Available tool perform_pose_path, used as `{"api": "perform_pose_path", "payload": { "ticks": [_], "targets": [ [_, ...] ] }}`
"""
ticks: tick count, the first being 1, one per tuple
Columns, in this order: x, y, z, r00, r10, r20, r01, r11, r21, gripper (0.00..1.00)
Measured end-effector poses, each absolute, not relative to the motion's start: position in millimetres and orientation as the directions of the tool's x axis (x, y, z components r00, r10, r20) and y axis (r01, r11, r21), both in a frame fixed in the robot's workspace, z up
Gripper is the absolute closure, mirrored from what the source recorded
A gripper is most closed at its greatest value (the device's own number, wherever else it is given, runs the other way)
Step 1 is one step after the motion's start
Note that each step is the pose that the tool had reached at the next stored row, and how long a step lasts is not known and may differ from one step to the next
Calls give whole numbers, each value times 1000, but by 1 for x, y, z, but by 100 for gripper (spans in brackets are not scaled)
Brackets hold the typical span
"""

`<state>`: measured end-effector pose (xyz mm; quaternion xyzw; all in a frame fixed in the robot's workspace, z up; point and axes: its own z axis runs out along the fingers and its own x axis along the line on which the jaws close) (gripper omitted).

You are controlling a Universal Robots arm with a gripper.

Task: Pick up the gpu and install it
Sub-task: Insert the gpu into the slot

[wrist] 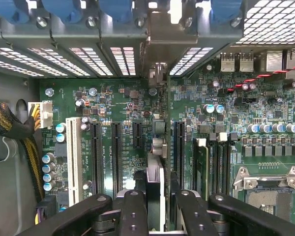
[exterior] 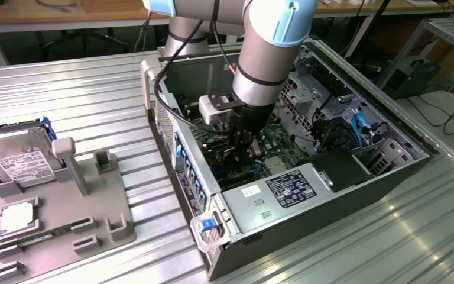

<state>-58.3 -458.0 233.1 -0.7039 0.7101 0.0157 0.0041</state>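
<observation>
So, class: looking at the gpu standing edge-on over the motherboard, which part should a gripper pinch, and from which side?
Pinch the gpu on its two flat faces at the free edge away from the motherboard, coming straight down the open case: it stands thin, edge-on above the slots. The gripper straddles it this way.

One gripper (exterior: pixel 243 155) inside one open computer case (exterior: pixel 385 133), holding one gpu (wrist: pixel 156 187); one hard drive (exterior: pixel 16 155) beside the case.

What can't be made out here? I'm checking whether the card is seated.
- Thin dark GPU card, wrist view: seen edge-on, so its lower edge and the slot beneath are hidden; seating cannot be judged.
- Same card, exterior view: hidden behind the black gripper and arm inside the open grey computer case.
- Silver CPU socket, wrist view: cut off by the picture's edge.
</observation>
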Motion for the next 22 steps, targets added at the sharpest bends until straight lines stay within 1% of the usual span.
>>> {"api": "perform_pose_path", "payload": {
  "ticks": [6, 19, 20, 21, 22],
  "targets": [
    [-58, -458, 224, -9, -1000, -29, -1000, 8, 17, 73],
    [-58, -457, 222, -9, -999, -33, -1000, 8, 16, 71],
    [-58, -458, 223, -9, -999, -31, -1000, 8, 17, 66],
    [-58, -458, 224, -9, -1000, -29, -1000, 8, 18, 66],
    [-58, -458, 224, -9, -1000, -30, -1000, 8, 17, 59]
  ]
}}
